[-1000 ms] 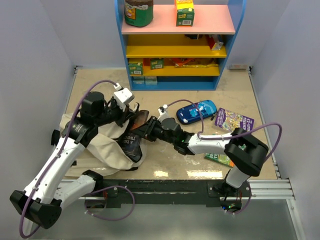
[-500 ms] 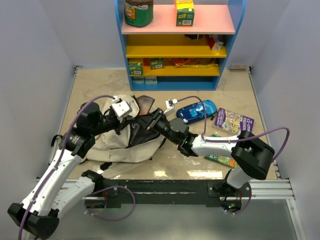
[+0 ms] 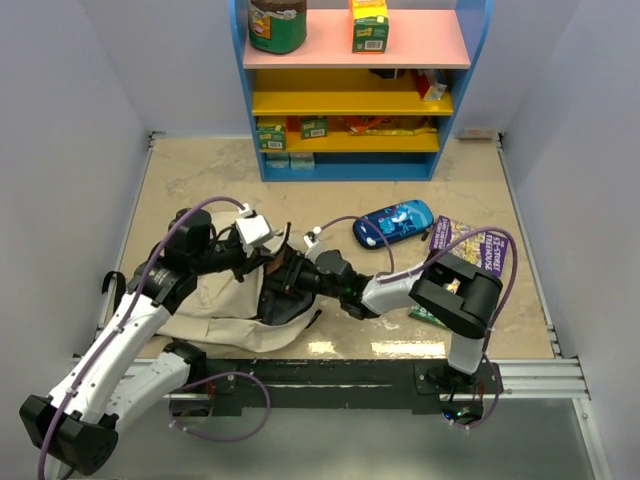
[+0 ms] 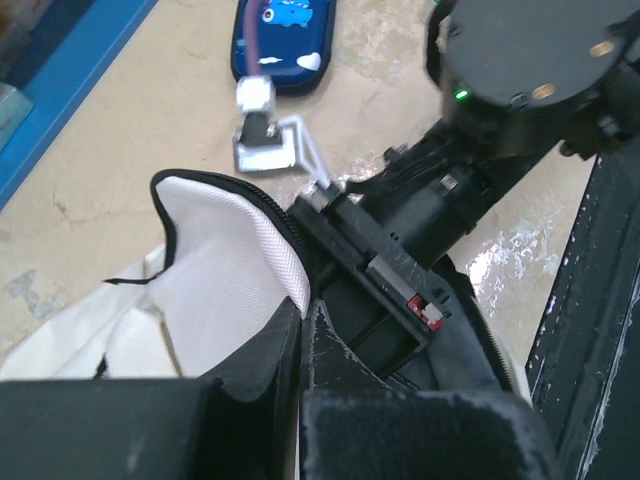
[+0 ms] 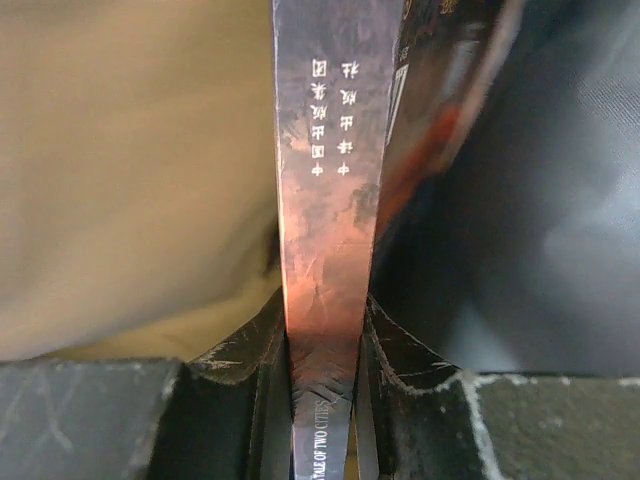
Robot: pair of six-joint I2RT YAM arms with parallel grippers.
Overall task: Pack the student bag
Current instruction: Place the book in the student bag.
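Note:
The student bag (image 3: 215,295), beige canvas with black trim, lies at the left of the table with its mouth facing right. My left gripper (image 3: 262,252) is shut on the upper edge of the mouth and holds it open; in the left wrist view the fingers (image 4: 300,345) pinch the black trim beside the white-lined flap (image 4: 225,250). My right gripper (image 3: 292,277) reaches into the mouth, shut on the spine of a reddish-brown book (image 5: 335,150). Beige fabric (image 5: 130,180) is left of the book, dark lining (image 5: 540,220) right. The book is mostly hidden in the top view.
A blue pencil case (image 3: 393,222) lies right of the bag, also in the left wrist view (image 4: 283,40). A purple book (image 3: 468,240) and a green book (image 3: 428,316) lie at the right. A coloured shelf (image 3: 350,90) stands at the back. Walls close both sides.
My right gripper has pushed the book left and down into the bag's mouth, its elbow folding inward. My left gripper has lowered slightly, still holding the bag's edge.

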